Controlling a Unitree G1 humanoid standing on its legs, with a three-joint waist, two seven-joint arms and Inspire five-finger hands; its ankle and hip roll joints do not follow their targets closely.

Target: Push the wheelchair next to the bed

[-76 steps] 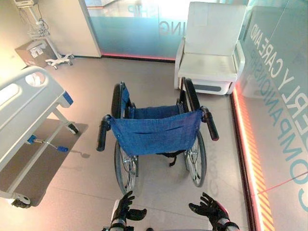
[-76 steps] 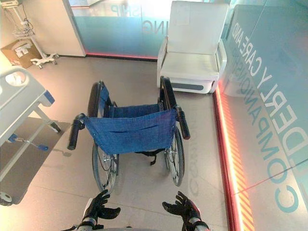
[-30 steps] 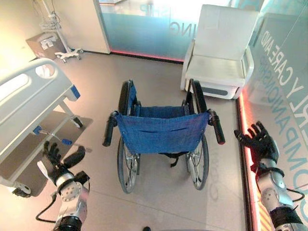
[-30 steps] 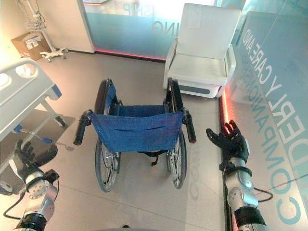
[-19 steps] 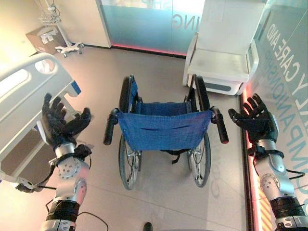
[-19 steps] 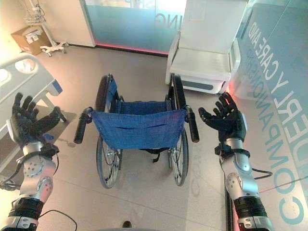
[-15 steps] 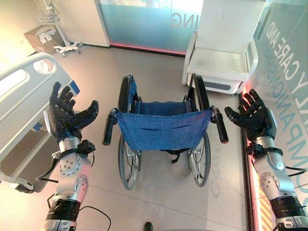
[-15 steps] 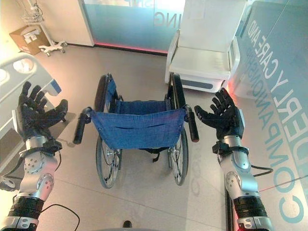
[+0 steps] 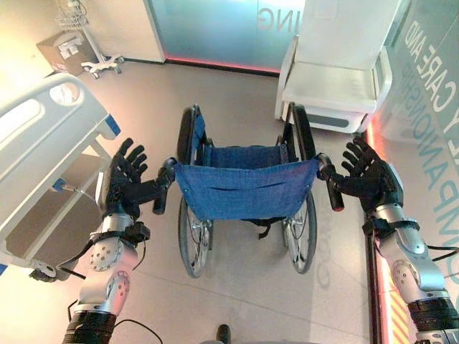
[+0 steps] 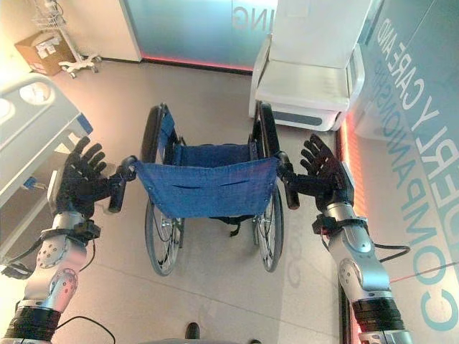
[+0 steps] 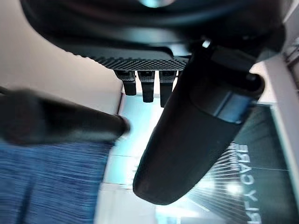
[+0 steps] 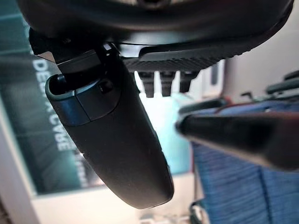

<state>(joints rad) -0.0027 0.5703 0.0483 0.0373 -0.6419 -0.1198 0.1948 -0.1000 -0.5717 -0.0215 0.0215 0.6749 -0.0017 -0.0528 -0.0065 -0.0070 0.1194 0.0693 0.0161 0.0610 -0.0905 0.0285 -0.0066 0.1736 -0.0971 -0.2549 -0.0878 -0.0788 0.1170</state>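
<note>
Left hand (image 9: 123, 180), right hand (image 9: 367, 179): fingers spread wide, newly raised to the black push grips of the blue-seated folding wheelchair (image 9: 246, 188), not yet gripping. White hospital bed (image 9: 37, 140) at ten o'clock; pushing can begin soon.

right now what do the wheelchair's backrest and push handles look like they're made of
Backrest: blue woven fabric, matte, judging by its seams and slight sag. Push handles: black and dull, probably rubber or foam grips over a tube; the pictures can't settle which.
</note>
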